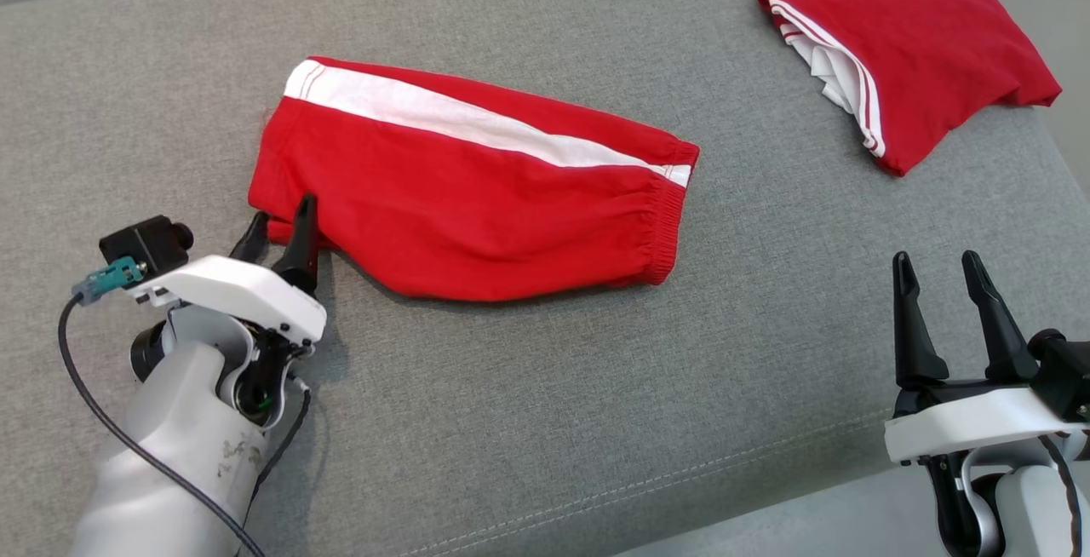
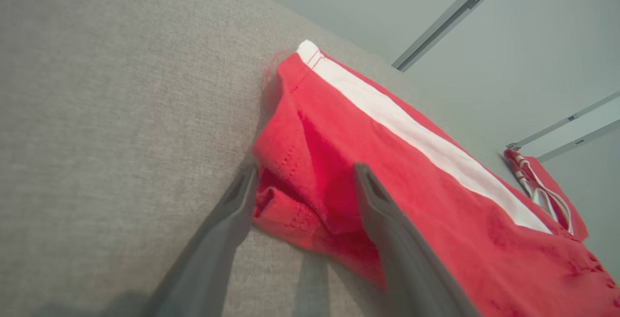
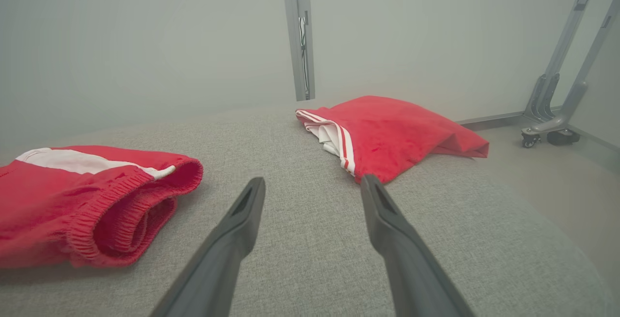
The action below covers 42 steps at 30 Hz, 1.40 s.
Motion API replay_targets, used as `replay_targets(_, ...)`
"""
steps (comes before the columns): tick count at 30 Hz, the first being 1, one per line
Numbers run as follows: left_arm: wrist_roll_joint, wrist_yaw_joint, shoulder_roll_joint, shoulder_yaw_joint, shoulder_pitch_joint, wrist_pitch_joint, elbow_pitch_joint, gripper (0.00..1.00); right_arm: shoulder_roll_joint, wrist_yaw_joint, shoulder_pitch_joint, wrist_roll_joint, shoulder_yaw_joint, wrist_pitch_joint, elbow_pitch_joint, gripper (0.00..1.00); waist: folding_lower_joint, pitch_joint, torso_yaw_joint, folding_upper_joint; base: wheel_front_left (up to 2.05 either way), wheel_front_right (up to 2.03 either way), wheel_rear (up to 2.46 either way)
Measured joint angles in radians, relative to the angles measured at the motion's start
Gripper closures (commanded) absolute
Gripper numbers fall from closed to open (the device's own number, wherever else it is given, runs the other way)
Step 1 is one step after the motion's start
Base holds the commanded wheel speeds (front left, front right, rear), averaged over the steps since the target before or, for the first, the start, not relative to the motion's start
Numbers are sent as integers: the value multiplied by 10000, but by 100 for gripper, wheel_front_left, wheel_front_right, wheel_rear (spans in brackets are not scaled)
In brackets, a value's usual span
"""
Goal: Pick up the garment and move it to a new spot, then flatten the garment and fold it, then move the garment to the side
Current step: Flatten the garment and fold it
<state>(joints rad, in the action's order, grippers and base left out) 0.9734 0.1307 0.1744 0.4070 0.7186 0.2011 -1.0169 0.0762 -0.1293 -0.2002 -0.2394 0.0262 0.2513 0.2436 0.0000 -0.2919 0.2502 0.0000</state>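
you see a grey woven fabric cushion (image 1: 545, 421) under pale grey walls (image 3: 145, 40). the red shorts with a white side stripe (image 1: 477, 199) lie flat mid-cushion. your left gripper (image 1: 281, 212) stands wide, straddling their lower-left corner; your right gripper (image 1: 935, 257), equally wide, holds nothing.

Head view overhead; wrist views low over cushion (image 1: 545, 421), sharing shorts (image 3: 72, 200), left seemingly nearest.

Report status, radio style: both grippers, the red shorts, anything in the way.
Left gripper open, straddling a corner of the shorts. Right gripper open over bare cushion. Shorts lie folded. Other red garment far right, well apart.
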Motion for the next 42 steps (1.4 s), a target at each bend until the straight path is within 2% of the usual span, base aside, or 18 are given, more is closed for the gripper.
replay_targets(6,652,0,38,-2,173,-46,-88,0,-19,0,-34,-29,-35,0,75,0,0,-136,111,0,0,0,0)
replay_targets(7,685,-2,35,25,249,-100,-173,13,-19,0,-58,-29,-36,0,79,0,0,-149,114,0,0,0,0)
replay_targets(8,765,-10,27,25,289,-167,-201,30,-19,0,-80,-29,-42,0,81,0,0,-161,115,0,0,0,0)
replay_targets(9,842,-10,23,44,299,-196,-201,55,-19,0,-123,-29,-54,0,88,0,0,-174,115,0,0,0,0)
replay_targets(11,909,-10,13,111,333,-313,-207,71,-17,0,-211,-29,-94,0,67,0,0,-195,100,0,0,0,0)
replay_targets(12,980,-10,15,140,358,-357,-207,71,-17,0,-226,-29,-109,0,54,0,0,-205,89,0,0,0,0)
replay_targets(13,1035,-12,13,192,389,-441,-211,80,-17,0,-236,-29,-132,0,52,0,0,-215,77,0,0,0,0)
replay_targets(14,1078,-13,13,234,427,-523,-215,93,-17,0,-256,-29,-151,0,52,0,0,-221,61,0,0,0,0)
replay_targets(15,1145,-13,12,280,451,-569,-215,100,-15,0,-288,-31,-165,0,36,0,0,-224,41,0,0,0,0)
replay_targets(27,1058,-6,-54,1141,480,-765,-508,100,0,0,-421,-56,-219,0,10,0,0,-112,-165,0,0,0,0)
replay_targets(31,1009,2,-224,1279,478,-403,-656,100,12,0,-414,-56,-205,0,12,0,0,5,-349,0,0,0,0)
replay_targets(38,1005,0,-391,1377,175,161,-848,100,211,0,-412,-88,-336,0,58,0,0,313,-997,0,0,0,0)
replay_targets(42,978,2,-715,1524,-234,314,-790,100,316,0,-417,-125,-405,0,188,0,0,471,-1525,0,0,0,0)
